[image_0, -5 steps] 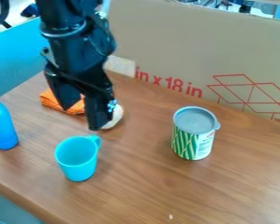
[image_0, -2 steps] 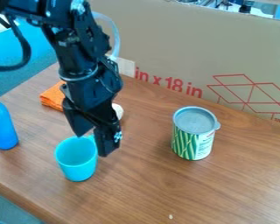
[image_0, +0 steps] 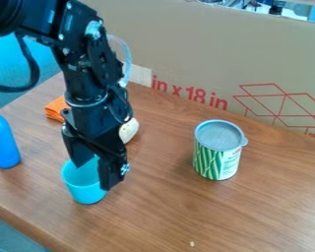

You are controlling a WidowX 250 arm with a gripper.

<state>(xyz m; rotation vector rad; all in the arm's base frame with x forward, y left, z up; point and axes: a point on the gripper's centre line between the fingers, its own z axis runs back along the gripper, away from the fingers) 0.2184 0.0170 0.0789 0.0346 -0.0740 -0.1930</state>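
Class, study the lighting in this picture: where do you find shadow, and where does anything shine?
Camera view: a faint, soft-edged shadow on the tabletop beside the can; camera view: small bright highlights on the black arm.

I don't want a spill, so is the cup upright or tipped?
Upright: the cup stands on its base on the table, its mouth facing up.

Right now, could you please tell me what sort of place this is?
Probably a robotics lab or test area: a black robot arm hangs over a wooden table, and a large printed cardboard panel stands behind it.
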